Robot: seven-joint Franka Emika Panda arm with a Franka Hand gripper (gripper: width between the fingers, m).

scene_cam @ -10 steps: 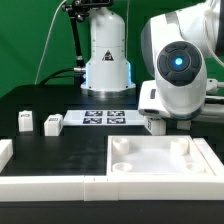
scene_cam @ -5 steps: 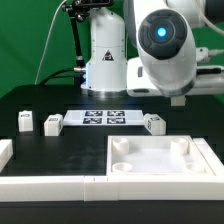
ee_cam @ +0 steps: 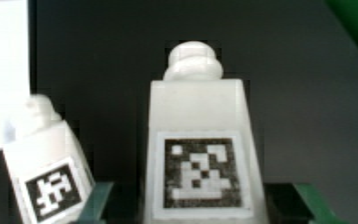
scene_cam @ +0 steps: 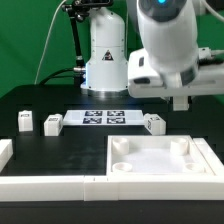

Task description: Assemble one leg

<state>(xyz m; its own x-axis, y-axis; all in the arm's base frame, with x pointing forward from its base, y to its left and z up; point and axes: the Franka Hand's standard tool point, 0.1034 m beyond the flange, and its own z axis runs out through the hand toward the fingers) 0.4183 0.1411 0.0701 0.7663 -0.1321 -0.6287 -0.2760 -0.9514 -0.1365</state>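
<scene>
Although the exterior view hid the grasp behind the arm [scene_cam: 165,45], the wrist view showed the fingers [ee_cam: 318,208] set on either side of the leg [ee_cam: 197,130] and clenched on its tagged end, its knobbed tip pointing away from the camera. A second leg [ee_cam: 43,150] sat just beside it; whether they touched, cannot tell. In the exterior view a loose leg [scene_cam: 153,123] sat on the desk [scene_cam: 60,150] just beside the marker board [scene_cam: 105,118], and two more legs [scene_cam: 24,121] stood well apart toward the exterior view's left. The tabletop [scene_cam: 155,168] lay near, its corner sockets [scene_cam: 122,148] apparently empty. Judged progress: early; the leg was grasped and lifted only. Left: carry it to a socket, seat it, twist it home.
</scene>
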